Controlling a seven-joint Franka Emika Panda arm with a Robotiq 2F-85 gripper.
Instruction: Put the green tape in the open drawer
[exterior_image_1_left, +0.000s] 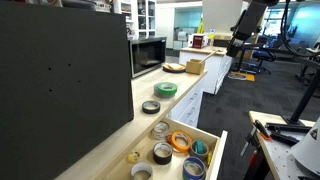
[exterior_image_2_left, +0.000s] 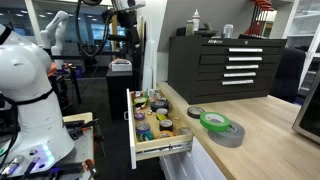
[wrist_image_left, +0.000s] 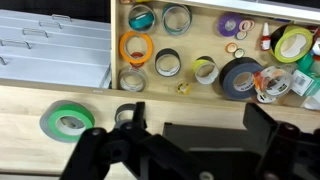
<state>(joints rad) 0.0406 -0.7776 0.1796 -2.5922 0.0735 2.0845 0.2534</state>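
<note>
A pale wooden surface (exterior_image_2_left: 265, 135) carries a green roll of tape (exterior_image_2_left: 212, 121) lying flat, with a grey roll (exterior_image_2_left: 230, 136) under it and a small black roll (exterior_image_2_left: 195, 112) just beside it. Below the surface's edge, a white open drawer (exterior_image_2_left: 160, 150) stands pulled out, crowded with many-coloured tape rolls. A black metal tool chest (exterior_image_2_left: 225, 58) with silver handles stands behind. A white rounded robot body (exterior_image_2_left: 25, 75) stands well apart.

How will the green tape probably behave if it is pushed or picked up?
The green tape lies flat on the grey roll, so a push would probably slide it, not roll it. It looks like a stiff ring with an open middle, likely light for its size. Tilted on edge, it could roll away.
</note>
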